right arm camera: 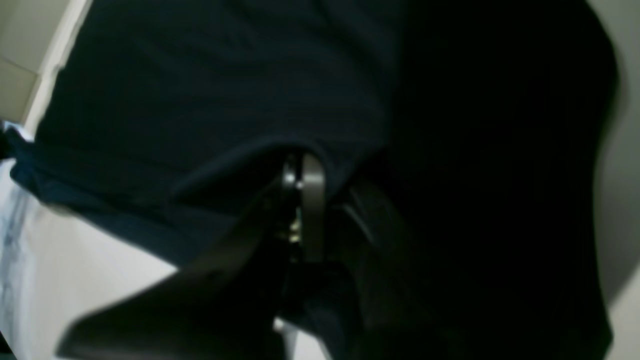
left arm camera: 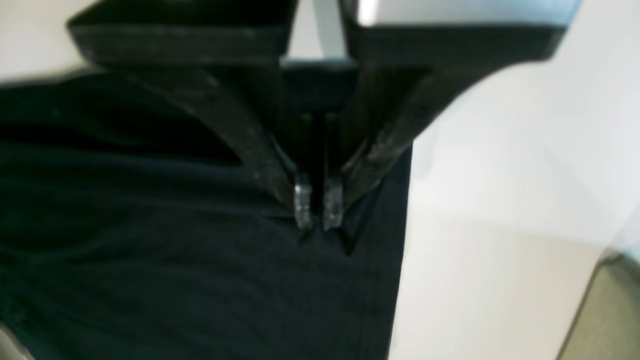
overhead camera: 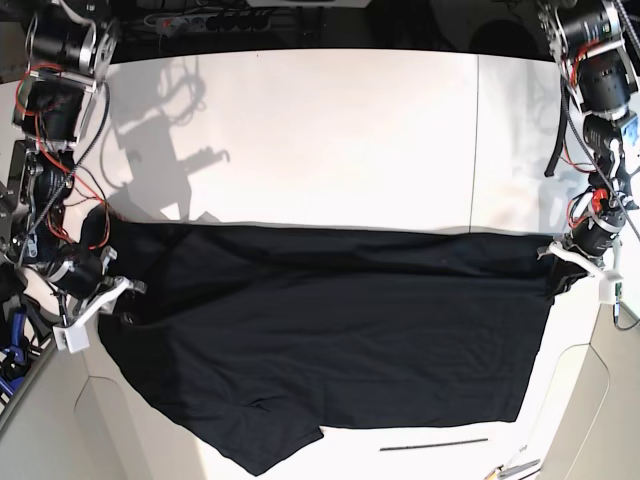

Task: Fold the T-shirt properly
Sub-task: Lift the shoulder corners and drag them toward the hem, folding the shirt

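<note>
The black T-shirt (overhead camera: 330,340) lies spread across the white table (overhead camera: 330,130), pulled wide between my two grippers, with its top edge running straight from side to side. My left gripper (overhead camera: 556,262) is at the shirt's right corner. In the left wrist view its pale fingertips (left arm camera: 303,202) are pinched on a pucker of the black cloth (left arm camera: 150,260), close to the shirt's straight side edge. My right gripper (overhead camera: 118,298) holds the shirt's left edge. In the right wrist view the cloth (right arm camera: 200,90) drapes over the closed gripper (right arm camera: 302,170) and hides its tips.
A thin dark stick (overhead camera: 433,443) lies on the table just in front of the shirt's lower edge. The back of the table is bare. The table's front corners are cut off at left (overhead camera: 60,400) and right (overhead camera: 600,400).
</note>
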Available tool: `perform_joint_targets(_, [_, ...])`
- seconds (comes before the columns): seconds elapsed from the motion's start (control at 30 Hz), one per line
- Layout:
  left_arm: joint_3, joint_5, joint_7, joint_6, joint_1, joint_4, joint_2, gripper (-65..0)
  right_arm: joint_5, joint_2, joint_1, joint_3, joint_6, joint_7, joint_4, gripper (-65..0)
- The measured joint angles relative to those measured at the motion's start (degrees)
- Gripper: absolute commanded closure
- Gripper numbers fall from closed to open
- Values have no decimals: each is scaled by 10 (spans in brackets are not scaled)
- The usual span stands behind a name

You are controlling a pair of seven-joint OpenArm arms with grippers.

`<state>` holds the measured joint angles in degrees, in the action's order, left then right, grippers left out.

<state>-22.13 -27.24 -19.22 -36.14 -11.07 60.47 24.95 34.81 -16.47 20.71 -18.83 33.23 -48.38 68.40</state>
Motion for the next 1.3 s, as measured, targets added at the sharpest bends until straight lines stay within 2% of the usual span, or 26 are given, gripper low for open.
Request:
perform_joint_targets(0.07, [0,0,9,0,-14,-30,0,-8,-10,0,16,7,-1,3,-26,0])
perform_joint_targets(0.1, [0,0,9,1,-17,-40,0,-81,-22,0,19,11,-2,3,-36,0])
perform_joint_targets(0.13, [0,1,9,0,-17,-47,0,-151,-29,0,20,14,-2,4,-45,-53])
perform_joint_targets(0.2, [0,3,8,1,-16,-53,-1,-261,-30,0,17,15,-4,4,-61,-217])
perform_joint_targets(0.27, [0,2,9,1,-15,-54,0,-305,-30,0,13,15,-7,3,-73,-305])
perform_joint_targets(0.43, [-10,-17,6,0,-15,-54,0,-305,-30,0,-7,3,-7,-3,-69,-312])
perform_joint_targets(0.53, [-38,-47,-52,-31,-16,-53,0,-305,-16,2,-29,-40,-6,-23,-49,-312])
perform_joint_targets(0.63, [-74,-90,-110,-31,-12,-53,-1,-305,-7,1,-52,-95,-6,-23,-32,-312])
perform_joint_targets(0.83, [-144,-152,-113,-31,23,-52,0,-305,1,-4,-76,-191,-8,-23,-21,-312])
perform_joint_targets(1.0, [-152,-185,-114,-31,65,-52,-4,-306,18,-25,-118,-225,-11,-17,-21,-312])
perform_joint_targets(1.07, [-152,-189,-112,-31,70,-52,-12,-309,14,-29,-133,-226,-13,8,-21,-312])
perform_joint_targets(1.17, [-152,-194,-108,-31,71,-52,-20,-410,5,-23,-144,-225,-17,21,-21,-312])
perform_joint_targets(1.3, [-151,-183,-92,-32,69,-52,-23,-428,5,-19,-145,-223,-17,23,-21,-312])
